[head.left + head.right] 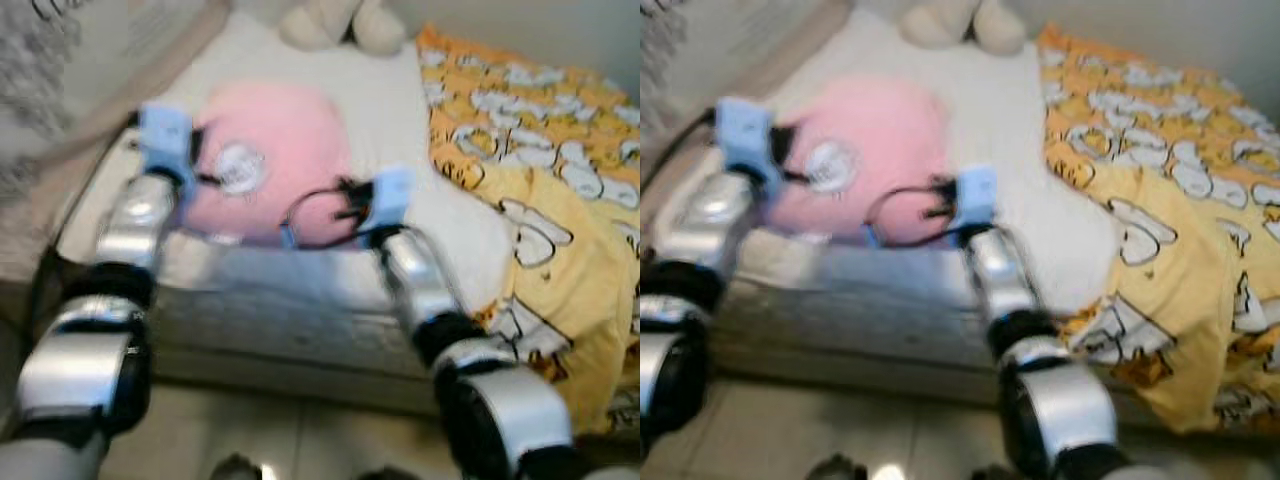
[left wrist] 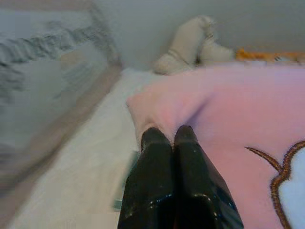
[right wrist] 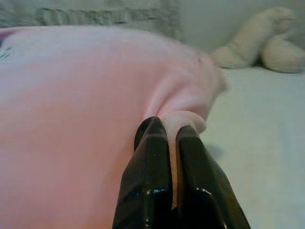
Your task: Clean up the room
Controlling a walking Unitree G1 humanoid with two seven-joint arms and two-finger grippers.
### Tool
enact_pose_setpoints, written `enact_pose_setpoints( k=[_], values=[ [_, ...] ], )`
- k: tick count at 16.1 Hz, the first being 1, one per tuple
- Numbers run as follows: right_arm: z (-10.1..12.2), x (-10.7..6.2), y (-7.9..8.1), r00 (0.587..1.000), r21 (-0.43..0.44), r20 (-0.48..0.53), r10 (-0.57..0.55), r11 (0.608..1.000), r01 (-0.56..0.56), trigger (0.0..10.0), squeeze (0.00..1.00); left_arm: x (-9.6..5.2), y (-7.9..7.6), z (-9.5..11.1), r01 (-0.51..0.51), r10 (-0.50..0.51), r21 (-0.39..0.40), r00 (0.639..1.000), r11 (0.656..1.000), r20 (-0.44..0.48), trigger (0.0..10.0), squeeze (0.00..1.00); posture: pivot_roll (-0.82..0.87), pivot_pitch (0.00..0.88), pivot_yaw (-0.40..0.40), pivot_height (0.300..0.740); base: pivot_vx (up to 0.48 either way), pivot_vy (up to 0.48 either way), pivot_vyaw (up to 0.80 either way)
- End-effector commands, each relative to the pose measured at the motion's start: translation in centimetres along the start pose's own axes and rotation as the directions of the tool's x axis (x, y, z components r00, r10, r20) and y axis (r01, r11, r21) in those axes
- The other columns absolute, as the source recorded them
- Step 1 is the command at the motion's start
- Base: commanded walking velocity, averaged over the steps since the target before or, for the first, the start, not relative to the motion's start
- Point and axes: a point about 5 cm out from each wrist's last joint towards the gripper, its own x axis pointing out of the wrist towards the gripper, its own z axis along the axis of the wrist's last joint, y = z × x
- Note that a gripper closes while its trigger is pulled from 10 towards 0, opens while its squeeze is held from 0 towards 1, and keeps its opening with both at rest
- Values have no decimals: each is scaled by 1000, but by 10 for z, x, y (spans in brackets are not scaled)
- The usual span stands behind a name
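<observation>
Glossy black fingers [image 2: 159,157] up close: the left end effector [image 2: 167,136] is pinched onto a corner of the fuzzy pink pillow [image 1: 265,160], and the right end effector [image 3: 167,130] clamps a bunched fold of it. Head views put the pillow center-left on the white bed [image 1: 380,90], with a yellow cartoon-print blanket [image 1: 560,200] at right. A cream plush toy [image 2: 190,43] slumps top center.

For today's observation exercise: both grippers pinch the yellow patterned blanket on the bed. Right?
Not quite. Both grippers, left gripper and right gripper, pinch the pink pillow, as both wrist views show. The yellow patterned blanket lies untouched beside it on the bed.
</observation>
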Motion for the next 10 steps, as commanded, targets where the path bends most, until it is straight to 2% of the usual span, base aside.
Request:
enact_pose_setpoints(
  k=[1,5,10],
  values=[
    [12,-1,-17,998,-30,41,-41,999,42,0,0,6,-7,15,15,-15,10,999,1000,52,0,0,62,0,-64,740,401,262,0],
    [13,0,-17,998,-32,44,-38,999,39,0,0,6,-9,14,20,-21,25,999,999,43,0,0,59,0,-59,740,401,262,0],
    [12,0,-16,999,-36,45,-31,999,33,0,0,7,-10,13,19,-20,22,999,1000,38,0,0,49,0,-56,740,441,0,0]
  ],
)
